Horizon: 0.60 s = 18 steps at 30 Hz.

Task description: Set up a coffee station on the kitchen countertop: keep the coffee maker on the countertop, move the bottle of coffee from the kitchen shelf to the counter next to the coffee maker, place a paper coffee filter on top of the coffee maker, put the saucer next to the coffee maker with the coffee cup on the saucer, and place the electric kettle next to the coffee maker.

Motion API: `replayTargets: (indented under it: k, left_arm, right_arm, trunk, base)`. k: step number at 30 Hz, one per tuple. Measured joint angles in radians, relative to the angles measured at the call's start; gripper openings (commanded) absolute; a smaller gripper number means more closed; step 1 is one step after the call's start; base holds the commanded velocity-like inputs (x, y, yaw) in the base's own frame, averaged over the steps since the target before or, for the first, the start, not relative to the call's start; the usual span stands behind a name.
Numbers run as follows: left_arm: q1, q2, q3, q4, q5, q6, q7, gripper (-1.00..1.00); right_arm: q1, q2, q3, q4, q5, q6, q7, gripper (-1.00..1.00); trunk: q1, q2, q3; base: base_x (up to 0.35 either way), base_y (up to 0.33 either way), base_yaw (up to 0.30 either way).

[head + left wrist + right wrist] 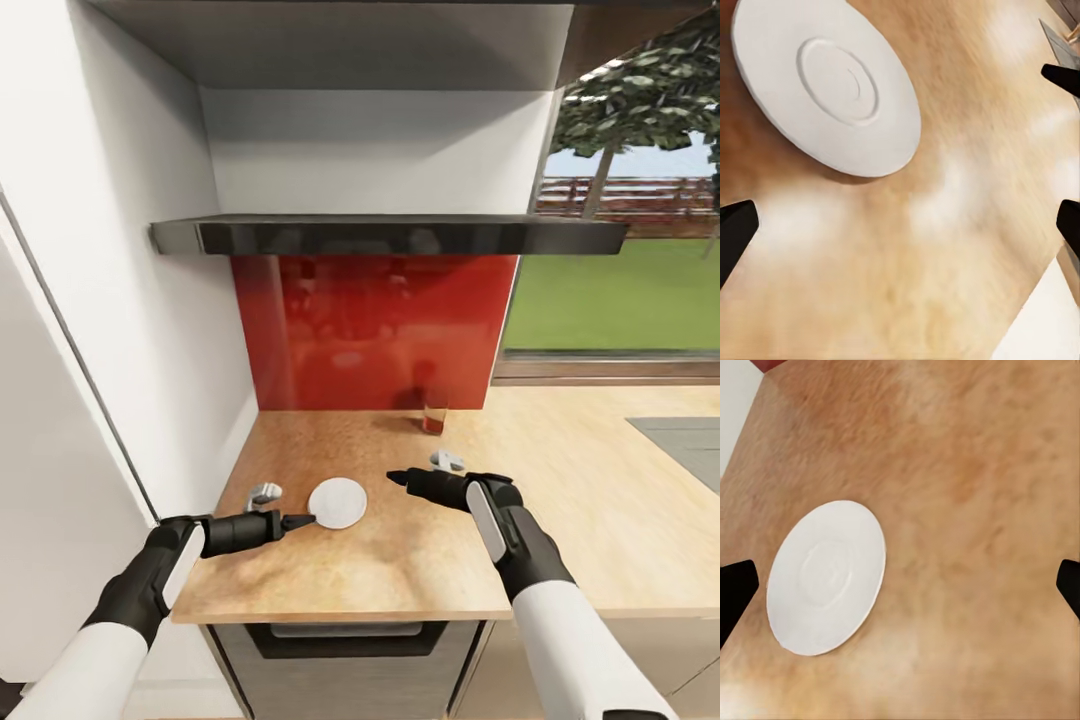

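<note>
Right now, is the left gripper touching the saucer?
Apart. The left wrist view shows bare countertop between the open left gripper and the saucer.

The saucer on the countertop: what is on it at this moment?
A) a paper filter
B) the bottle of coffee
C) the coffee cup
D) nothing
D: the saucer lies bare on the countertop, its ringed centre uncovered in both wrist views, and neither gripper touches it.

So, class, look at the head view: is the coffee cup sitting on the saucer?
No: the saucer lies bare on the countertop, with nothing standing on it.
</note>
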Motion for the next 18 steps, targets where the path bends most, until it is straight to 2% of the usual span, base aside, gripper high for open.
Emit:
replayTargets:
  k: [3,7,12,18]
  left_arm:
    - [0.000,-0.004,0.001,0.019,0.008,-0.001,0.000,1.00]
    - [-0.001,-0.019,0.001,0.039,0.017,-0.003,0.007,1.00]
    - [-0.001,-0.040,0.002,0.046,0.021,-0.005,0.051,1.00]
    - [0.001,-0.046,0.006,0.047,0.022,-0.005,0.063,1.00]
  right_arm:
    - [0.000,0.002,0.000,0.006,0.000,0.000,0.008,1.00]
    - [0.000,0.003,0.000,0.008,0.000,0.000,0.060,1.00]
    - [0.000,0.003,0.000,0.009,0.001,-0.001,0.095,1.00]
    - [0.000,0.004,0.000,0.009,0.001,-0.001,0.101,1.00]
  trunk:
    - [0.000,0.000,0.000]
    - [0.000,0.000,0.000]
    - [0.000,0.000,0.000]
    - [0.000,0.000,0.000]
  base:
    - [0.279,0.000,0.000]
    - [0.183,0.000,0.000]
    - [0.041,0.000,0.000]
    - [0.006,0.000,0.000]
